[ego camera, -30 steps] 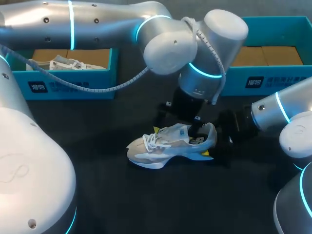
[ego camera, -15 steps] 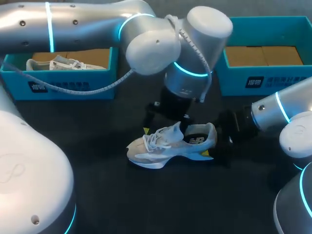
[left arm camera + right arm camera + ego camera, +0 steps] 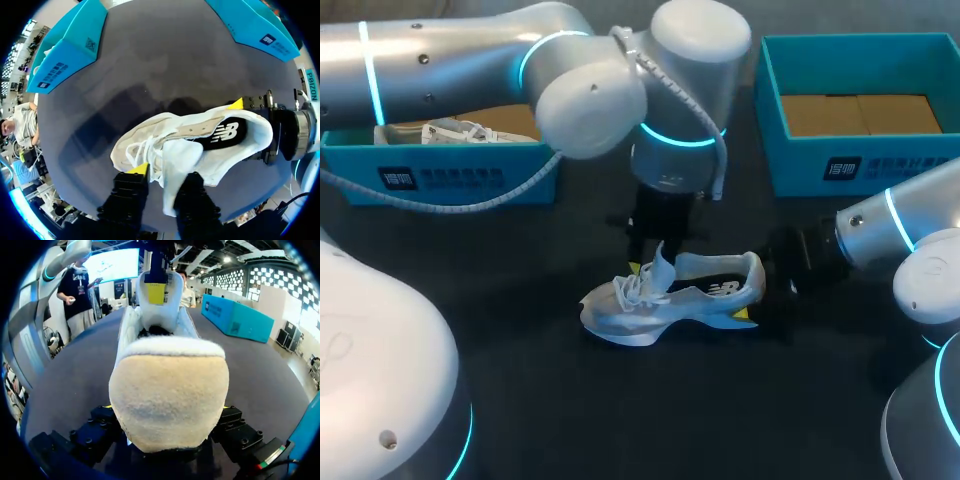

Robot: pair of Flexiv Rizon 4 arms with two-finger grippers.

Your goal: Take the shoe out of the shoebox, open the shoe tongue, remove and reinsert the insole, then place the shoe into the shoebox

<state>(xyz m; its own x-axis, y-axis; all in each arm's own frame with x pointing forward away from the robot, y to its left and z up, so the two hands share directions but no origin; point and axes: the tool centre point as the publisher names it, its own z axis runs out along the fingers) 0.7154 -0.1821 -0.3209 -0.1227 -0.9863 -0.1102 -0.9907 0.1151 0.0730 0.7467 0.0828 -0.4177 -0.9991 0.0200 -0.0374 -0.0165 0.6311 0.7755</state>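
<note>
A white and grey sneaker [image 3: 665, 298] lies on its sole in the middle of the black table, toe to the left. My left gripper [image 3: 655, 260] comes down from above and is shut on the shoe tongue [image 3: 177, 162], which stands pulled up between its fingers [image 3: 139, 170]. The dark insole [image 3: 225, 134] shows inside the shoe's opening. My right gripper [image 3: 760, 298] is at the heel [image 3: 167, 395], one finger on each side of it, shut on it. A yellow fingertip [image 3: 744, 316] shows beside the heel.
A teal shoebox [image 3: 470, 178] at the back left holds a second white shoe [image 3: 450, 130]. Another teal shoebox [image 3: 840, 165] at the back right shows only its brown cardboard floor. My left arm spans the table's back left.
My left gripper has shifted left from over the shoe's opening to the tongue and closed on it; the tongue now stands upright. The right arm and the shoe have stayed put.
</note>
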